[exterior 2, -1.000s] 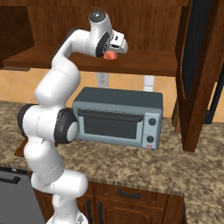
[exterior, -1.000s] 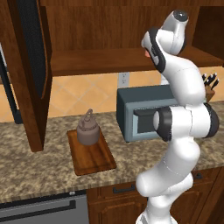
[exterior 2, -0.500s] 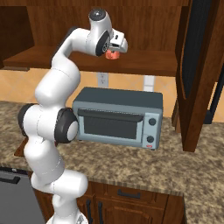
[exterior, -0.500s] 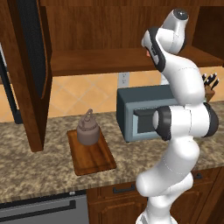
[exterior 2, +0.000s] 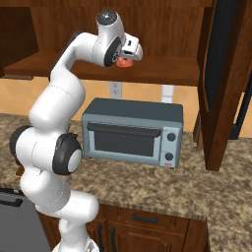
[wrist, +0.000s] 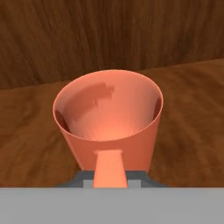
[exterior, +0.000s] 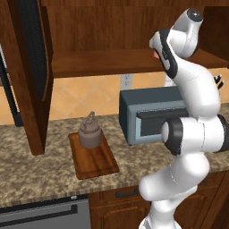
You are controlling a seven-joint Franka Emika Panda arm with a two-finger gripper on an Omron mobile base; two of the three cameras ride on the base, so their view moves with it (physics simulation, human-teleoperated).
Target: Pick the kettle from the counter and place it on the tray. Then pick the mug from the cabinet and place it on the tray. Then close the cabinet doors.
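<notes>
The orange-coral mug (wrist: 109, 118) is held just above the cabinet shelf (wrist: 192, 105), its handle turned toward the hand. My gripper (wrist: 109, 178) is shut on the mug, with the handle between the dark fingertips. From the right base view, the gripper (exterior 2: 127, 55) reaches into the cabinet (exterior 2: 167, 69) at the mug (exterior 2: 123, 62). The brownish-grey kettle (exterior: 90, 133) sits upright on the dark wooden tray (exterior: 96, 163), which lies on the counter (exterior: 40, 174). Both cabinet doors stand swung open, the left door (exterior: 29, 67) and the right door (exterior 2: 224, 74).
A grey toaster oven (exterior 2: 133, 133) stands on the counter right under the shelf, below the hand. A dishwasher front (exterior: 40, 214) sits under the counter at the left. The open doors jut out over the counter on both sides.
The arm has begun to draw back from the shelf, and the mug moves with it.
</notes>
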